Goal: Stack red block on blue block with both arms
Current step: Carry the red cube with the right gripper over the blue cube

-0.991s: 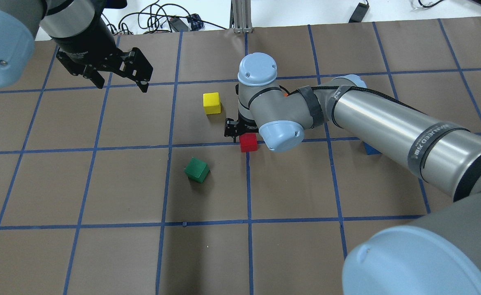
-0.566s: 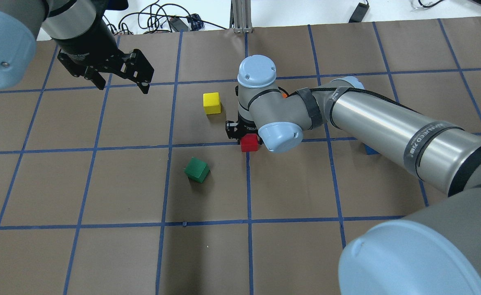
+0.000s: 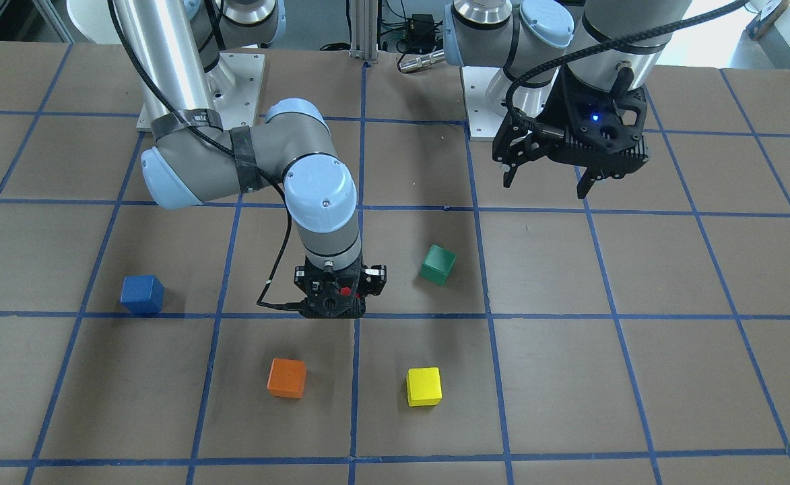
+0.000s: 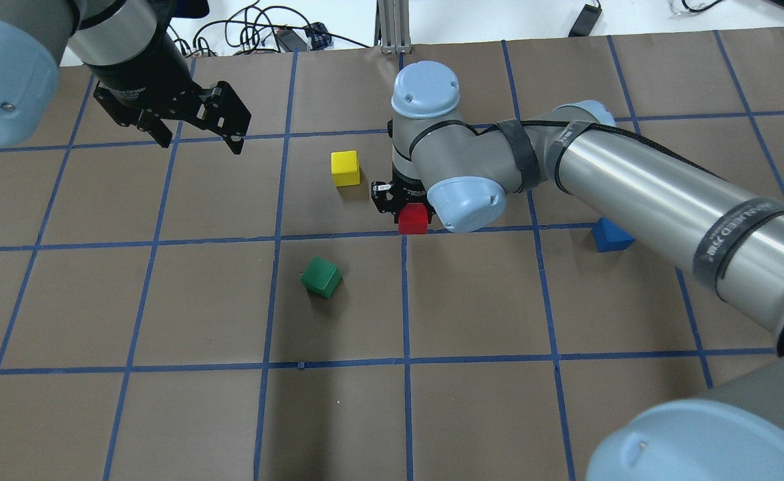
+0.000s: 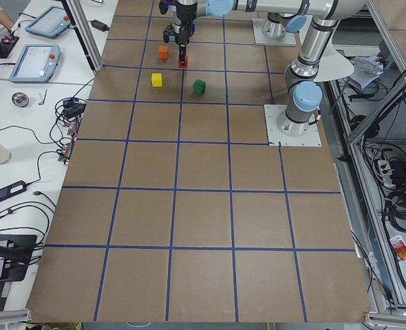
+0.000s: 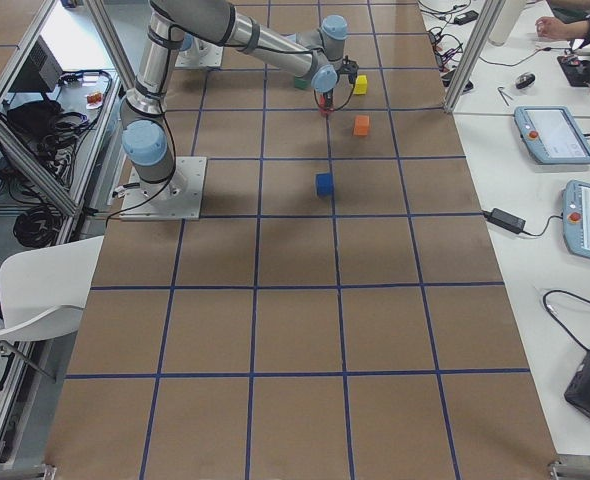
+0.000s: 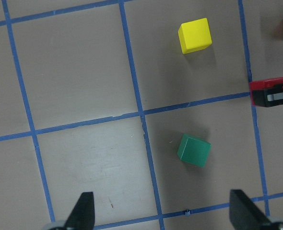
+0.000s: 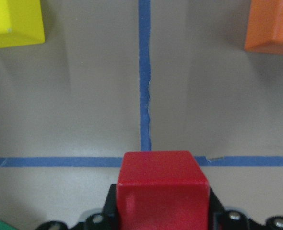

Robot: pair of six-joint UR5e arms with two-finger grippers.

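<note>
Red block [image 8: 164, 191]: small matte red cube, clamped between the closed jaws of the right gripper [image 3: 336, 302], mid-table.
Blue block [image 4: 611, 235]: small matte blue cube, well apart, on the robot's right.
Left gripper [image 4: 199, 140]: spread wide, nothing held.
Carry: the red cube is best held level and squared over the blue one before release.
</note>
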